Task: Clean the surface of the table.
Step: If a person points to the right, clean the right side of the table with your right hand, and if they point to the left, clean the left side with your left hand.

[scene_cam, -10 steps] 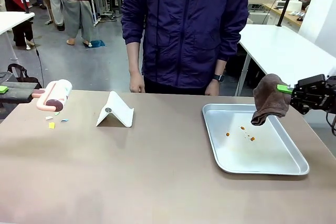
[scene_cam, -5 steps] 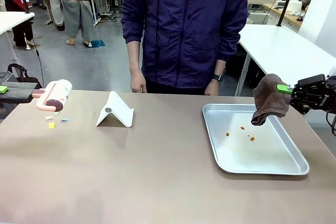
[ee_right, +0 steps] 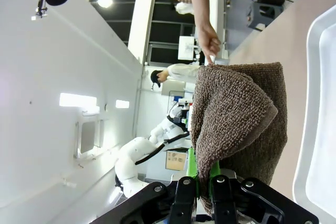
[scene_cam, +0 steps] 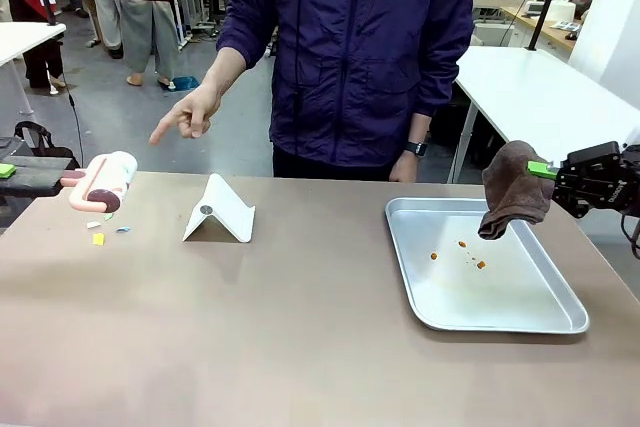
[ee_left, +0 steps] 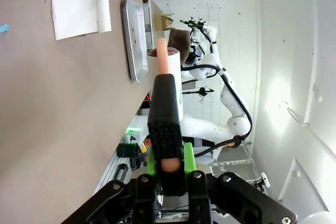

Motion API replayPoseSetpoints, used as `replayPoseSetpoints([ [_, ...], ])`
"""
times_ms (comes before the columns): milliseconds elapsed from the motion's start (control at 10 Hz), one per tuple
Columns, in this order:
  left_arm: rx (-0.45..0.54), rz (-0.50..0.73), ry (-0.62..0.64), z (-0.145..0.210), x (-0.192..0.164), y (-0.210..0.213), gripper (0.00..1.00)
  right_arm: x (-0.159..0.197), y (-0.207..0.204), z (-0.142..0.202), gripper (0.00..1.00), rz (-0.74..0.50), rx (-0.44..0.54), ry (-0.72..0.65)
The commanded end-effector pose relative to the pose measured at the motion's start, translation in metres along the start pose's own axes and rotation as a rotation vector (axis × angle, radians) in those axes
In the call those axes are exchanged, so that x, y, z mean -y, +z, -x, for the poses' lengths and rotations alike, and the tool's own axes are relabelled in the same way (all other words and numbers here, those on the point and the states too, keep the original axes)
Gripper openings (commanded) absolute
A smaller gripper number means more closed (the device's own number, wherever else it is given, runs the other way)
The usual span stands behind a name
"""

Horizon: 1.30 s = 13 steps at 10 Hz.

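Note:
The brownish table (scene_cam: 300, 337) carries small yellow (scene_cam: 98, 239) and blue scraps (scene_cam: 122, 229) near its far left corner. Just above them hangs a pink-handled lint roller (scene_cam: 100, 185), with my left gripper (scene_cam: 38, 177) shut on its handle; the left wrist view shows the handle (ee_left: 169, 164) clamped in that gripper (ee_left: 167, 156). At the right, my right gripper (scene_cam: 548, 173) is shut on a brown towel (scene_cam: 514, 192) that dangles over the far edge of a metal tray (scene_cam: 545, 322). In the right wrist view the towel (ee_right: 236, 114) hangs from the gripper (ee_right: 205, 179).
Orange crumbs (scene_cam: 462, 245) lie in the tray. A white folded stand (scene_cam: 220, 212) sits on the table left of centre. A person in a dark jacket stands at the far side, one hand (scene_cam: 185, 115) raised with a finger pointing down-left toward the scraps.
The person's hand has risen from their side and now points toward the table's far left. Both grippers and what they hold have stayed still.

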<state>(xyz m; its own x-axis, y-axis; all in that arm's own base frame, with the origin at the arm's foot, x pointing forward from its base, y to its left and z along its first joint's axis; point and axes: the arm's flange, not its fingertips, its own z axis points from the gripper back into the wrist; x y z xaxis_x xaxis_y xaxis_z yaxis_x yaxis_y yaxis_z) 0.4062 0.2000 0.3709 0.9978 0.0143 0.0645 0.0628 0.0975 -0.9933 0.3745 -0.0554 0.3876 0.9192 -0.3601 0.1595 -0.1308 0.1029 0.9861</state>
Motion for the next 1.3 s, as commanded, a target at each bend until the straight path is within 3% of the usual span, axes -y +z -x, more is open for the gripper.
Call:
replayPoseSetpoints([
  [0, -0.011, 0.009, -0.012, 0.001, 0.004, 0.0, 0.12, -0.003, 0.0, 0.0, 0.0, -0.002, -0.004, 0.006],
  [500, -0.011, 0.009, -0.012, 0.001, 0.004, 0.0, 0.12, -0.003, 0.0, 0.0, 0.0, -0.002, -0.004, 0.006],
  [600, 0.0, 0.0, 0.0, 0.0, 0.0, 0.0, 0.22, -0.003, 0.0, 0.0, 0.0, -0.002, -0.004, 0.006],
  [900, 0.059, -0.096, 0.007, 0.011, 0.025, 0.053, 0.22, -0.003, 0.0, 0.0, 0.0, -0.002, -0.004, 0.006],
  [1200, 0.203, -0.242, 0.136, 0.041, 0.017, 0.099, 0.22, -0.003, 0.0, 0.0, 0.0, -0.002, -0.004, 0.006],
])
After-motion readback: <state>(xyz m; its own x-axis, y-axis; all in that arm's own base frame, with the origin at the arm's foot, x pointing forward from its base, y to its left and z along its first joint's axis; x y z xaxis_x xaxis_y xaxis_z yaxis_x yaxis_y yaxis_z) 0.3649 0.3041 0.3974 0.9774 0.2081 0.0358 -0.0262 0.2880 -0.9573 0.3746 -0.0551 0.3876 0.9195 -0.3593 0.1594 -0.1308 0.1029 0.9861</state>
